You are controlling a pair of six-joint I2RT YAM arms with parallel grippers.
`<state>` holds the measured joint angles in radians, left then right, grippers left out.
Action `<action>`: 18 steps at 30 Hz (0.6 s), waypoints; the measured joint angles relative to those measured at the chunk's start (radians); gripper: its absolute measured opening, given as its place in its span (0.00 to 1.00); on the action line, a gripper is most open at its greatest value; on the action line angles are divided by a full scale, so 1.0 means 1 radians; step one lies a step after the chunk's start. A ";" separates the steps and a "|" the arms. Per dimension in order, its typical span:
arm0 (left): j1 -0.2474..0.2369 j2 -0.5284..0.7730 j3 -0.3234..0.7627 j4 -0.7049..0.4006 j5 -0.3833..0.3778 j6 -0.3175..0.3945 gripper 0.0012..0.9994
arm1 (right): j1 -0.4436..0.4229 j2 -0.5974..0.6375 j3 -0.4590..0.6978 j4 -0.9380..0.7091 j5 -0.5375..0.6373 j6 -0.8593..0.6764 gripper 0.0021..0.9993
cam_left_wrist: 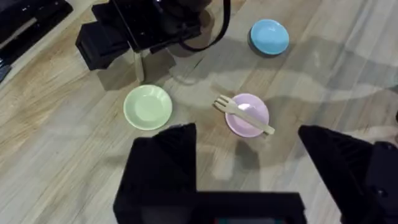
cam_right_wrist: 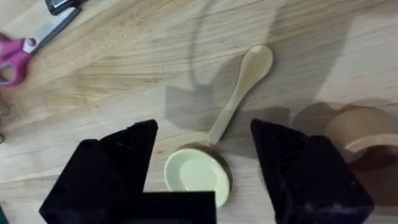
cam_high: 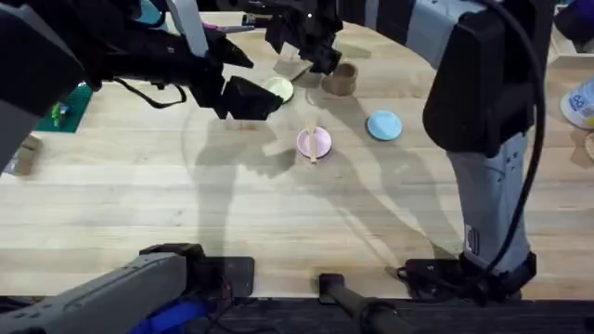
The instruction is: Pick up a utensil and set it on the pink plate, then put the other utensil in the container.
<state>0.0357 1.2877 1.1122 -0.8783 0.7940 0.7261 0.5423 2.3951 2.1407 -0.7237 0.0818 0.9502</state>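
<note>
Evidently the fork (cam_left_wrist: 244, 114) lies delivered across the pink plate (cam_left_wrist: 252, 122), so the right gripper (cam_right_wrist: 204, 163), jaws released, straddles the spoon (cam_right_wrist: 241, 91) handle beside the cup (cam_right_wrist: 362, 135), while the left gripper (cam_left_wrist: 249, 165) hangs released above.

- Bright, even light is falling from above onto the table (cam_high: 139, 204).
- The arms are casting soft, overlapping grey shadows across the wood around the pink plate (cam_high: 314, 142).
- The left arm (cam_high: 56, 56), rising close under the overhead camera, is showing large, dark and blurred.
- Faint glare is glinting off the plate's rim.
</note>
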 joint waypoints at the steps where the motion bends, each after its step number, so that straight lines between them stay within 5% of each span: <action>1: 0.000 0.000 0.000 0.000 0.000 0.000 1.00 | 0.000 0.000 0.000 0.004 0.000 0.000 0.89; 18: 0.000 0.000 0.000 -0.014 0.000 0.000 1.00 | -0.001 0.053 0.015 0.045 0.001 0.000 0.73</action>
<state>0.0357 1.2877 1.1122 -0.8928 0.7944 0.7261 0.5408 2.4478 2.1559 -0.6788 0.0826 0.9504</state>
